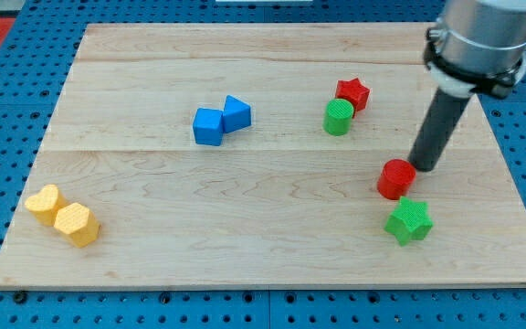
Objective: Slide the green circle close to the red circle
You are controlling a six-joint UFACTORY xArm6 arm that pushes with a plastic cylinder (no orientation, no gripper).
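The green circle (339,117) stands at the upper right of the wooden board (245,228), touching the red star (353,93) just above and to its right. The red circle (395,178) stands lower down at the right, well below and to the right of the green circle. My tip (425,167) rests against the red circle's right side. It is far from the green circle.
A green star (408,220) lies just below the red circle. Two blue blocks (220,121), a cube and a slanted one, touch near the board's middle top. Two yellow blocks (63,216) touch at the lower left. Blue pegboard surrounds the board.
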